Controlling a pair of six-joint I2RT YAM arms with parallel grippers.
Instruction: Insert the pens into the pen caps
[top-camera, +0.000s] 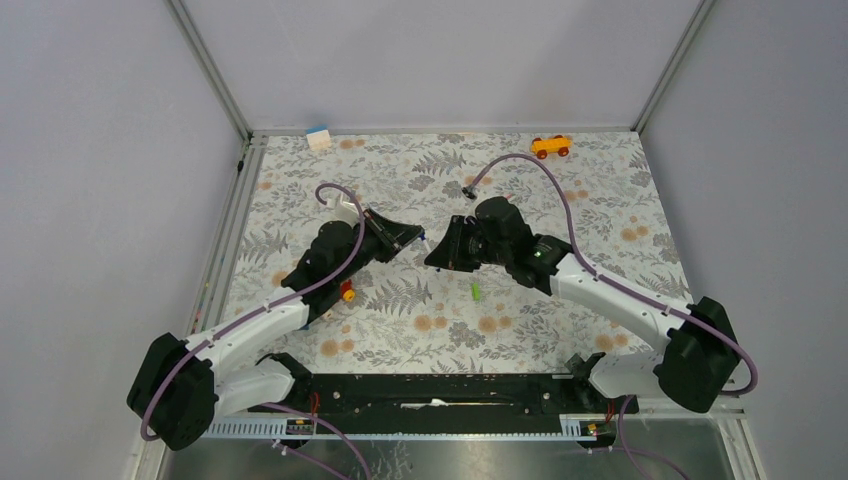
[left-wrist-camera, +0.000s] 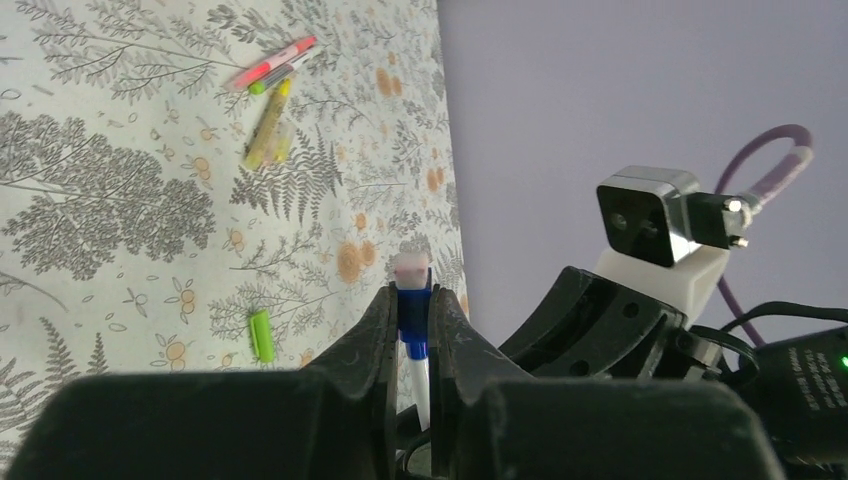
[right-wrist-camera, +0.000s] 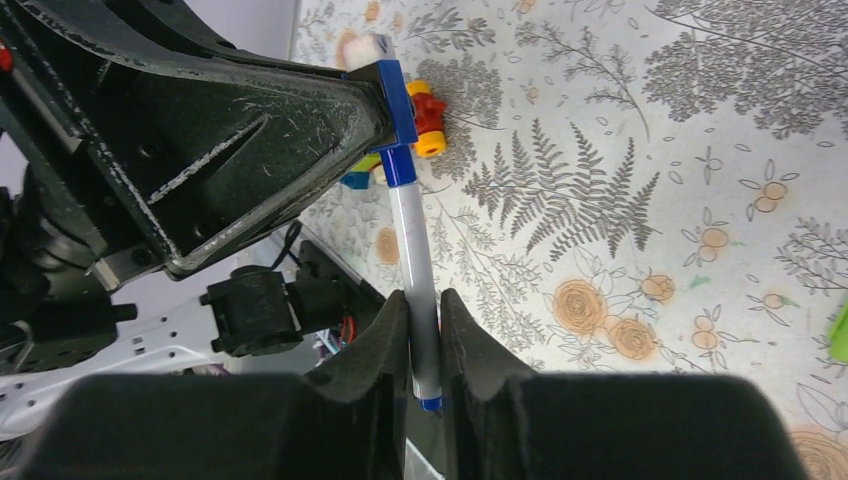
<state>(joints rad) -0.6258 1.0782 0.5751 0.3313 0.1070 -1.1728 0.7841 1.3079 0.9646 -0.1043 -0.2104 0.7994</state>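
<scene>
1. The top camera was high at the near side and looked down, from far, on the whole table.
2. The left wrist camera sat very near behind the left gripper and looked past it, over the table, toward the right arm.
3. The right wrist camera sat equally near behind the right gripper and faced the opposite way.
4. Both wrist views shared the white pen and the blue cap, each seen from an opposite end. The green cap on the table appeared in all three views.
</scene>
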